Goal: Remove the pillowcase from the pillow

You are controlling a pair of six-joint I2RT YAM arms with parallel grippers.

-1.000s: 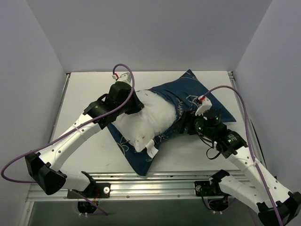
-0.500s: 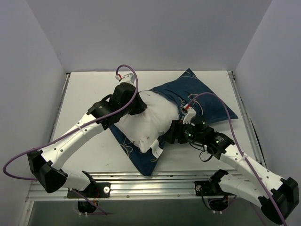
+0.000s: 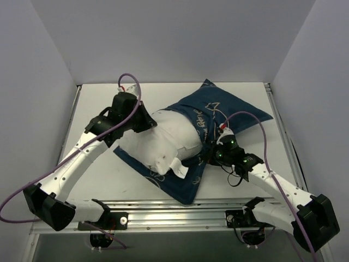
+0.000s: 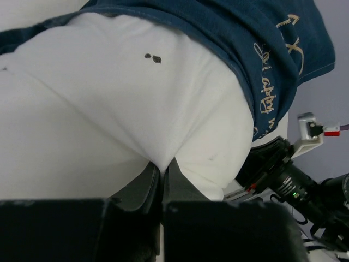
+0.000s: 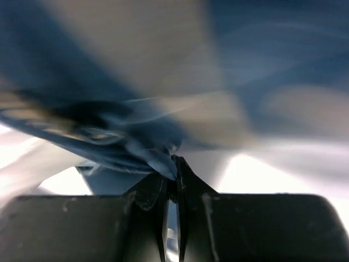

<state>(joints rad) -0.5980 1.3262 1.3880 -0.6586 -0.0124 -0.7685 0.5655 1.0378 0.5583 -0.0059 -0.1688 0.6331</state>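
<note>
The pillowcase lay on the tabletop, half peeled, and covered only the far right end of the pillow. The cloth looked soft, light and limp, best held at its open hem. The left tool pinched pillow fabric; the right tool clamped the pillowcase's edge.

The left arm and right arm are white shells with black joints, and black blocks sit nearest the rail. A purple cable loops along each. Green lights glow on the right wrist. The fingers are matt black.
</note>
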